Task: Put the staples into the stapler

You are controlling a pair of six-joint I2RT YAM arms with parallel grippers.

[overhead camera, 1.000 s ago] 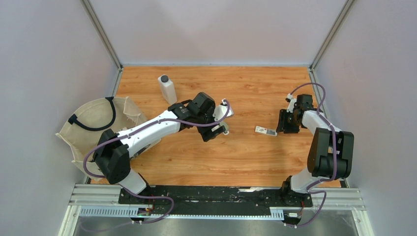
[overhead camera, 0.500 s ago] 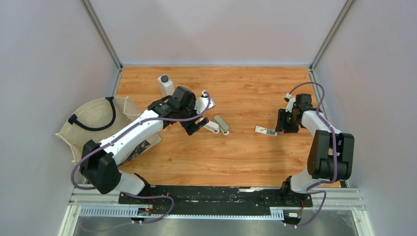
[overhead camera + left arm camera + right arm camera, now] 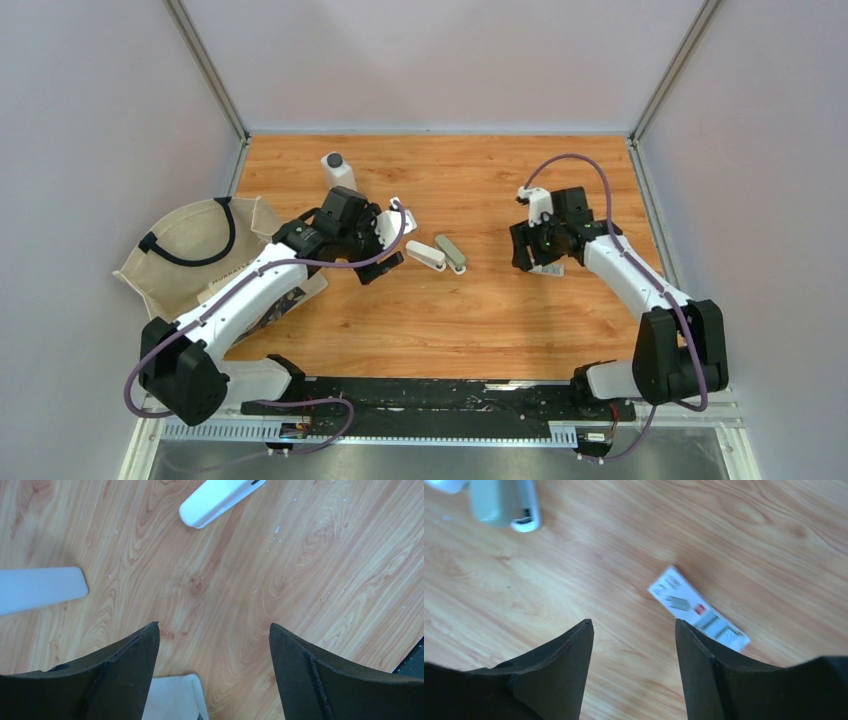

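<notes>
left gripper (image 3: 214, 626) stood wide, empty | right gripper (image 3: 634, 623) stood parted, empty | staples (image 3: 698, 609) lay flat near its fingertips

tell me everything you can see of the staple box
The staple box is a small, flat white rectangle that looks like cardboard. It is printed with dark marks, a grey-green patch and a red spot, all too blurred to read. It lies flat on the wooden table, slanted in the right wrist view. Nothing grips it. The right gripper hangs above with its jaws open, and the box lies just past one finger, not between the two.
</notes>
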